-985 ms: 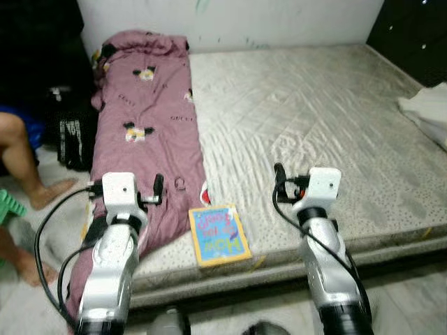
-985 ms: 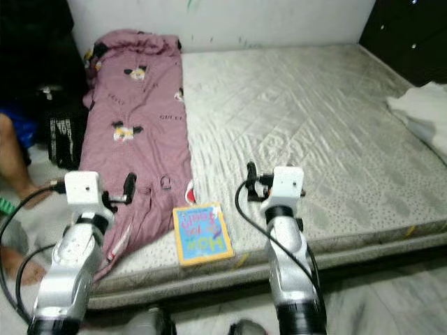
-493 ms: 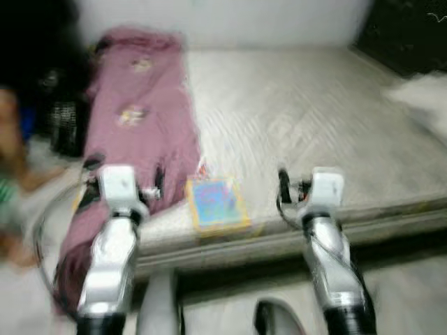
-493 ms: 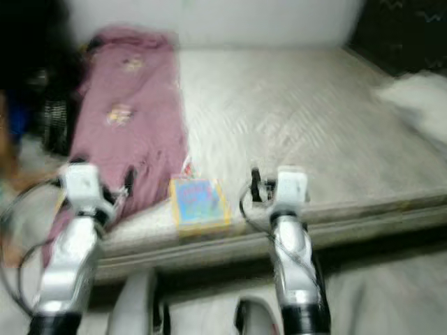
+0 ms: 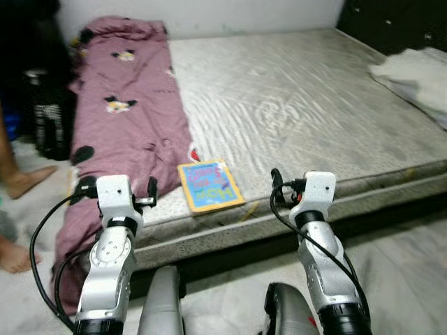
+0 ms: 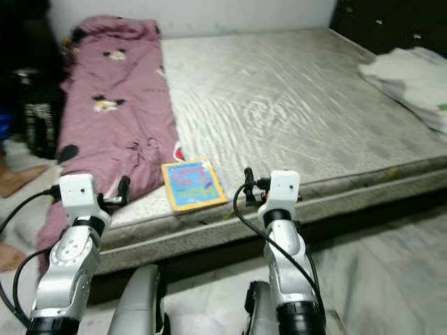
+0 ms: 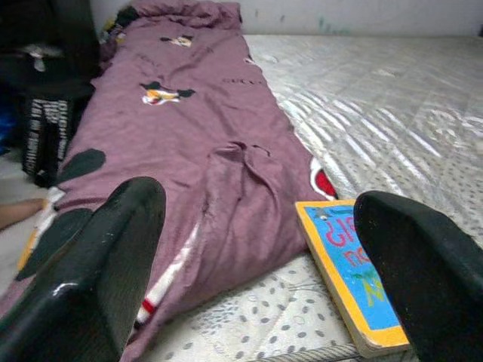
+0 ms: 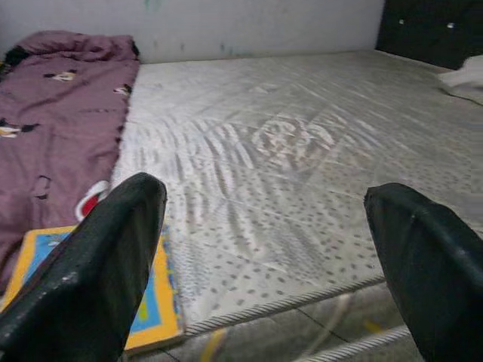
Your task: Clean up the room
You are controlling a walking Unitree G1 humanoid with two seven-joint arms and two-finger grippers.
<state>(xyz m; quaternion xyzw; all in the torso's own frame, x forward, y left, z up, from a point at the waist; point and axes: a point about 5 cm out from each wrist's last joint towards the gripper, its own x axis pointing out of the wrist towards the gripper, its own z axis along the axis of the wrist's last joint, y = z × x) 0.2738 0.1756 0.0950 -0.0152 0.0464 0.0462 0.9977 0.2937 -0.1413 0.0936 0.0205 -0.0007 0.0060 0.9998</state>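
A bare mattress (image 5: 300,105) lay on a bed base before the robot, its near edge just ahead of both raised arms. A yellow-bordered children's book (image 5: 209,185) rested flat at that near edge, between the two arms and closer to the left one. The left pincer (image 7: 256,249) hovered short of the edge with its fingers (image 7: 98,271) spread wide, gripping nothing; the book sat just beyond its right finger. The right pincer (image 8: 272,249) was likewise spread and empty, with the book off to its left. A mauve blanket with cartoon prints (image 5: 129,112) stretched along the mattress's left side, touching the book's corner and spilling over the edge. A white cloth bundle (image 5: 412,70) lay at the far right. A person's bare foot (image 5: 24,183) stood on the floor at left.
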